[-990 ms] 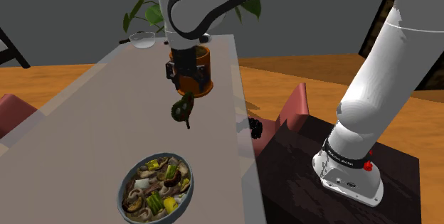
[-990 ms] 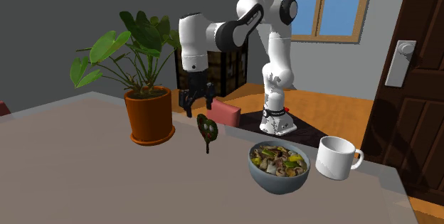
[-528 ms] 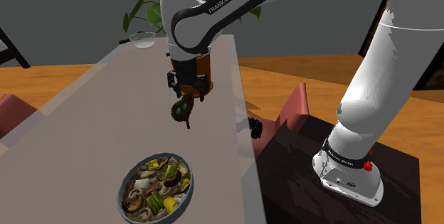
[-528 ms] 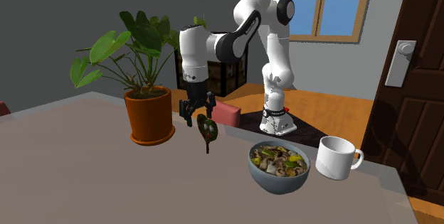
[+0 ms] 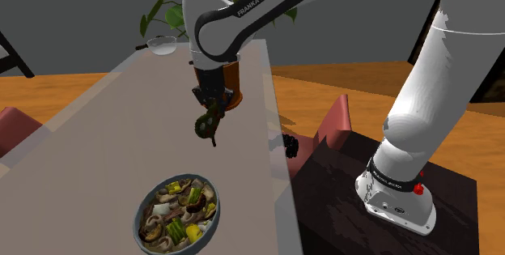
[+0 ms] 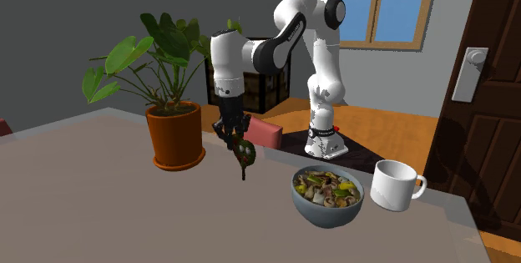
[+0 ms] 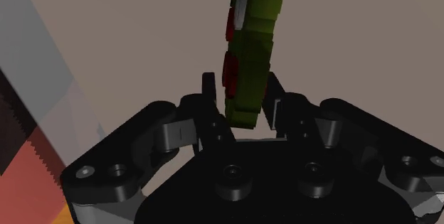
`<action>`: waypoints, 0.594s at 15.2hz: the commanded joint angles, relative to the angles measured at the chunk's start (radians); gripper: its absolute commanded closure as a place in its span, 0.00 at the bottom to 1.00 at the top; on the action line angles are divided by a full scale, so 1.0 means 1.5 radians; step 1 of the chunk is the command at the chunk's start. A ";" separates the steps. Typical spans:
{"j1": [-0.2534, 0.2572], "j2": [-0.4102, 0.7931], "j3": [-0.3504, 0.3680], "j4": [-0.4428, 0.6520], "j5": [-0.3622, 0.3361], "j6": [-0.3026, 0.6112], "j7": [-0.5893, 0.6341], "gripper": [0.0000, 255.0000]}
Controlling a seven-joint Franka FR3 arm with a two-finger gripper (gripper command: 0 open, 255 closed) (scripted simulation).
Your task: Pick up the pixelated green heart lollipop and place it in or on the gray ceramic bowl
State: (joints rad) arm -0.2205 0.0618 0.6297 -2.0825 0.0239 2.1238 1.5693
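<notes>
The green heart lollipop (image 5: 208, 124) with red spots stands upright on its stick on the grey table (image 5: 97, 140), between the plant pot and the bowl. My black gripper (image 5: 212, 104) comes down from above, and its fingers clasp the top of the heart. In the wrist view the lollipop (image 7: 252, 38) sits between the two fingertips (image 7: 208, 87) of the gripper (image 7: 242, 98), which press its sides. The grey bowl (image 5: 146, 205), filled with food, sits nearer the table's front edge. In the second exterior view the gripper (image 6: 236, 134) holds the lollipop (image 6: 244, 153) to the left of the bowl (image 6: 326, 211).
An orange pot (image 6: 175, 140) with a leafy plant stands just behind the lollipop. A white mug (image 6: 394, 184) sits beside the bowl. A small glass bowl (image 5: 162, 45) is at the table's far end. A red chair (image 5: 336, 124) stands beyond the table's edge.
The gripper came down over the lollipop with its fingers wide, then drew them in onto the top of the heart. The lollipop and bowl have stayed in place.
</notes>
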 commanded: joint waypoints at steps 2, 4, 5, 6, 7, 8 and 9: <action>0.000 0.000 0.000 0.000 0.000 0.000 0.000 1.00; 0.000 0.000 0.000 0.000 0.000 0.000 0.000 1.00; 0.000 0.000 0.000 0.000 0.000 0.000 0.000 1.00; 0.000 0.000 0.000 0.001 0.000 -0.001 0.000 1.00; 0.000 0.001 0.000 0.001 0.000 0.000 0.000 1.00; 0.000 0.000 0.000 0.000 0.000 0.000 0.000 1.00; 0.000 -0.004 0.000 0.005 0.003 -0.008 -0.002 1.00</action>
State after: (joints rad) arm -0.2213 0.0584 0.6292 -2.0783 0.0255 2.1171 1.5679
